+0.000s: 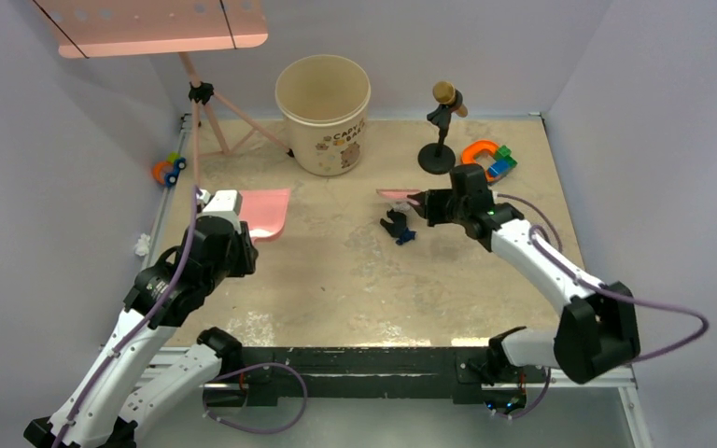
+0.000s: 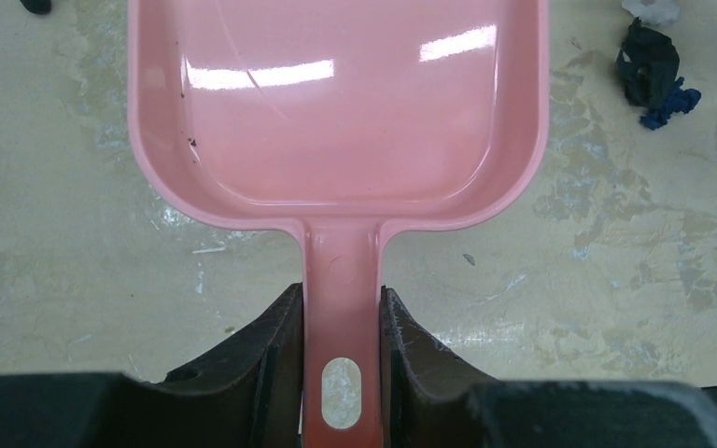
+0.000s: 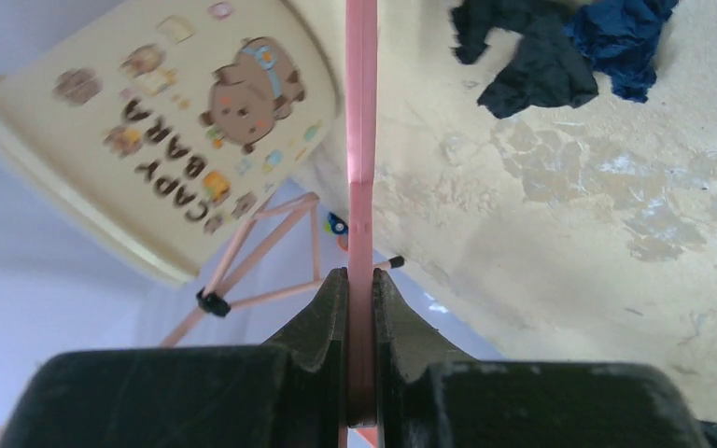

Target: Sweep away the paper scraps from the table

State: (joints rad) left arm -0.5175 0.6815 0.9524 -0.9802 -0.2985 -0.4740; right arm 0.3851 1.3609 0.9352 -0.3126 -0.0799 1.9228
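A small cluster of black and dark blue paper scraps (image 1: 398, 228) lies mid-table (image 1: 355, 289). It shows in the left wrist view (image 2: 652, 70), with a white scrap (image 2: 652, 9) beside it, and in the right wrist view (image 3: 546, 56). My left gripper (image 1: 227, 207) (image 2: 341, 297) is shut on the handle of a pink dustpan (image 1: 268, 213) (image 2: 336, 103), which is held above the table well left of the scraps; the pan looks empty. My right gripper (image 1: 425, 203) (image 3: 359, 278) is shut on a thin pink sweeper blade (image 1: 398, 194) (image 3: 361, 121), held edge-on just behind the scraps.
A cream bucket (image 1: 323, 112) (image 3: 159, 121) stands at the back centre. A pink tripod stand (image 1: 215, 121) is at the back left. A dark figure on a stand (image 1: 441, 126) and orange-blue-green toy blocks (image 1: 490, 159) are at the back right. A white wad (image 1: 142, 245) lies off the left edge.
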